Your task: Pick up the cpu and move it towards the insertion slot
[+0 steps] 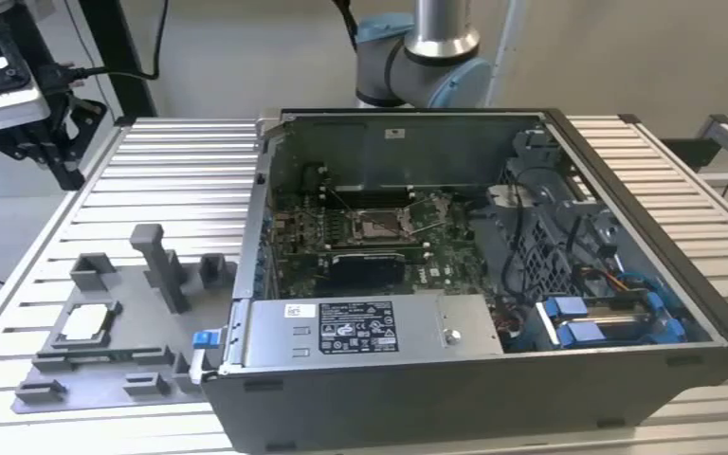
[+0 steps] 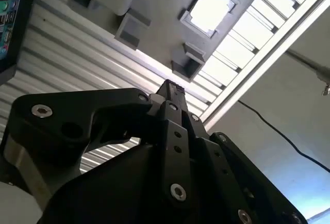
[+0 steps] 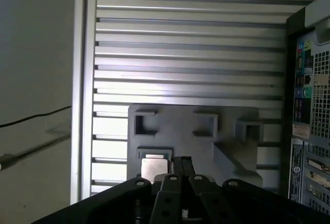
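Jaws pressed together, empty. Gripper (image 2: 172, 86) clear of cpu (image 1: 87, 324), lying flat, top up, square in tray (image 1: 92, 377), left of slot (image 1: 377, 225).

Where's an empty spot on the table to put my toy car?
Bare slats lie between the grey tray and the table's far edge, beside the computer case. The tray, holding the cpu, and the case's inside are crowded.

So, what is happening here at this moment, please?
The arm's gripper hangs in the air above the table, shut and holding nothing. The cpu lies in its pocket of the grey tray, not yet picked up. The insertion slot sits inside the open computer case beside the tray.
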Tool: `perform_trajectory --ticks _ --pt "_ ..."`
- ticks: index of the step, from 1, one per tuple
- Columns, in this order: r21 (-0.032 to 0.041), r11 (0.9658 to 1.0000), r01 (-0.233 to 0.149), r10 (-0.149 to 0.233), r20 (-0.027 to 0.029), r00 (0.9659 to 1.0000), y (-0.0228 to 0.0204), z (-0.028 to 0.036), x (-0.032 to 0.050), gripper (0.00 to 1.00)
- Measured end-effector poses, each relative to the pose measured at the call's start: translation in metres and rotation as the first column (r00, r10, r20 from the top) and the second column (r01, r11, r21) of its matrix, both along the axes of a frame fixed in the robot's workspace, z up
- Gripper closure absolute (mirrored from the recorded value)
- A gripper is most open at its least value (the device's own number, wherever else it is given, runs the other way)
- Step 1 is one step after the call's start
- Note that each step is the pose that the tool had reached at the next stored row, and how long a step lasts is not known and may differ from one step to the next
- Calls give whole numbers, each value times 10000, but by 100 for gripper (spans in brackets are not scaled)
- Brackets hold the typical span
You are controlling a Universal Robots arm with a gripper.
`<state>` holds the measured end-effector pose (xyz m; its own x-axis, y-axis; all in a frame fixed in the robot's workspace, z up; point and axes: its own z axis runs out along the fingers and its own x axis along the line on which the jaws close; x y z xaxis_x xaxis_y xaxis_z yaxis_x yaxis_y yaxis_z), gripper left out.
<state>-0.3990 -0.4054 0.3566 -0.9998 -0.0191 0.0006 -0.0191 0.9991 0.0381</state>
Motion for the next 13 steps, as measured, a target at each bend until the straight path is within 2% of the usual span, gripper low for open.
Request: perform_trajectory --ticks 1,3,8,10,11,13 --pt "1 10000 1 -1 0 10000 -12 -2 -25 100" --pt "7 10000 0 0 2 10000 -64 -8 -80 100" --pt "20 10000 0 0 1 10000 -247 -50 -149 100" --pt "21 10000 0 0 0 10000 -306 -81 -160 100" --pt "21 10000 0 0 0 10000 -324 -99 -164 100" --pt "22 10000 1 -1 3 10000 -334 -131 -175 100"
